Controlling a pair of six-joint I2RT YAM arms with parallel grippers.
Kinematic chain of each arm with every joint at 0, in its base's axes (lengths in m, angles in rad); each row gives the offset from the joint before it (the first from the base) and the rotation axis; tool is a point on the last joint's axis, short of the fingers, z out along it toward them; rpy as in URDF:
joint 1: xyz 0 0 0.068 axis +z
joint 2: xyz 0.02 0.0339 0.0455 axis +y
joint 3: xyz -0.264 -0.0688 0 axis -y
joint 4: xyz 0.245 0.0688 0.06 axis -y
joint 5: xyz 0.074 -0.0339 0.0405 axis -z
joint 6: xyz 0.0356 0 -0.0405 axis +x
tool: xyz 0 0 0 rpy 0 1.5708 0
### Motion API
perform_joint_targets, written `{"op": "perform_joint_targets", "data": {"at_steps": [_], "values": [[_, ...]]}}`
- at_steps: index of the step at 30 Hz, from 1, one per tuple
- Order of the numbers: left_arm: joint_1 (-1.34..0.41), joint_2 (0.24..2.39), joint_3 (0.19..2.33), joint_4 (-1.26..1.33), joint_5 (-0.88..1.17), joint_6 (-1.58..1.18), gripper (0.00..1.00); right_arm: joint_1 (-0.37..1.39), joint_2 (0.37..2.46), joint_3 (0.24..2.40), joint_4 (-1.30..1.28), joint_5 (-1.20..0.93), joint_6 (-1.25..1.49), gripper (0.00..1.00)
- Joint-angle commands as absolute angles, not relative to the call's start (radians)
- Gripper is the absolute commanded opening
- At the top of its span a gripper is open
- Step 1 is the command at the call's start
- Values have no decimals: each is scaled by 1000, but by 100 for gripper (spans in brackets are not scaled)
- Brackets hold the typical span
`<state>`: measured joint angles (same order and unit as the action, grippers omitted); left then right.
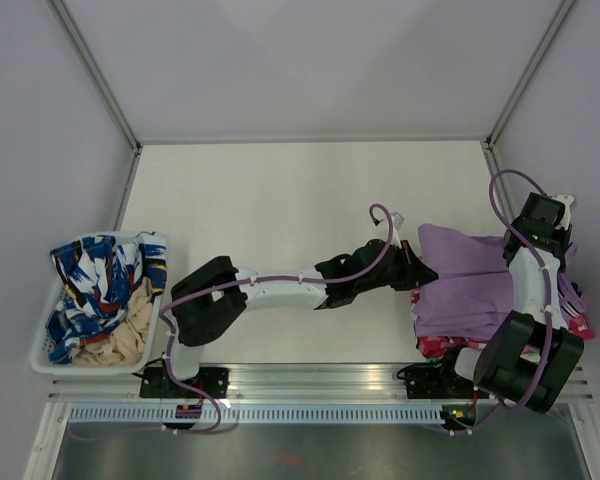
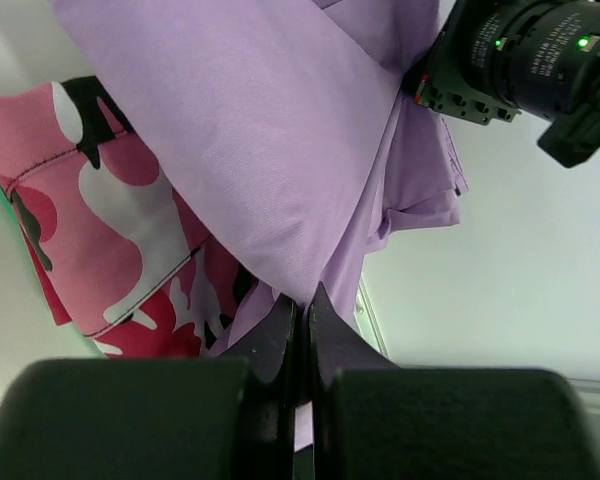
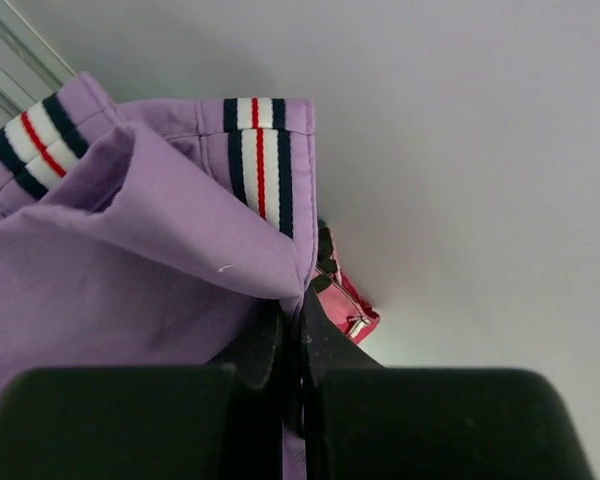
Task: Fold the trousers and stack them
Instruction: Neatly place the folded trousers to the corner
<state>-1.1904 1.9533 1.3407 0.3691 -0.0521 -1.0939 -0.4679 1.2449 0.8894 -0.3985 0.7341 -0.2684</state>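
- The trousers (image 1: 470, 280) lie bunched at the near right of the counter (image 1: 280, 190), draped over a camo garment (image 2: 110, 220).
- The left tool (image 2: 302, 305) is clenched on their left edge, and the right tool (image 3: 300, 300) pinches a striped corner on the far right.
- It looks like the stacking step. Next, I'd say, lay the cloth flat and square, then let go.

walls (image 1: 310, 60): pale grey | table (image 1: 280, 190): off-white | corner rails (image 1: 95, 75): aluminium | light: even
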Motion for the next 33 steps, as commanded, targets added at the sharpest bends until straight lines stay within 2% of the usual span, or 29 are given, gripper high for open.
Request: {"op": "perform_joint_targets", "data": {"at_steps": [1, 2, 4, 5, 6, 7, 10, 13, 14, 15, 16, 17, 19, 22, 26, 28, 31, 33], "values": [[-1183, 1891, 1304, 270, -104, -1074, 2, -537, 1244, 858, -130, 916, -357, 0], [-1186, 1896, 1304, 268, -109, -1072, 2, -537, 1243, 850, -117, 936, -357, 2], [-1186, 1913, 1308, 276, -83, -1065, 2, -538, 1230, 836, -106, 956, -336, 19], [-1184, 1920, 1318, 272, -69, -1059, 2, -538, 1226, 839, -101, 953, -319, 39], [-1186, 1930, 1328, 262, -60, -1055, 2, -538, 1226, 848, -107, 942, -319, 39], [-1184, 1943, 1351, 255, -51, -1051, 2, -538, 1227, 862, -121, 930, -283, 62], [-1184, 1948, 1374, 213, -60, -1045, 7, -523, 1226, 936, -185, 881, -189, 79], [-1183, 1934, 1365, 201, -95, -1039, 12, -477, 1235, 1008, -195, 855, -196, 83], [-1180, 1924, 1365, 193, -98, -1037, 17, -463, 1242, 1037, -199, 847, -205, 83], [-1178, 1922, 1365, 195, -97, -1025, 33, -436, 1252, 1049, -210, 832, -213, 83], [-1178, 1916, 1367, 193, -97, -1019, 33, -425, 1255, 1057, -210, 824, -209, 83], [-1174, 1905, 1367, 184, -97, -1011, 57, -416, 1258, 1072, -230, 816, -198, 83], [-1155, 1890, 1361, 178, -91, -1000, 76, -400, 1258, 1086, -268, 784, -148, 83], [-1108, 1826, 1329, 181, -68, -960, 91, -388, 1224, 1083, -282, 705, -100, 83], [-1019, 1691, 1180, 253, -12, -895, 94, -333, 1164, 1055, -276, 531, -34, 83], [-956, 1596, 1123, 316, 21, -853, 95, -310, 1125, 1049, -246, 361, 15, 83], [-869, 1499, 1097, 237, 29, -714, 96, -246, 1071, 1023, -139, 93, 83, 88], [-825, 1464, 1121, 177, 34, -591, 96, -171, 1057, 1029, -100, 7, 109, 93]]}}
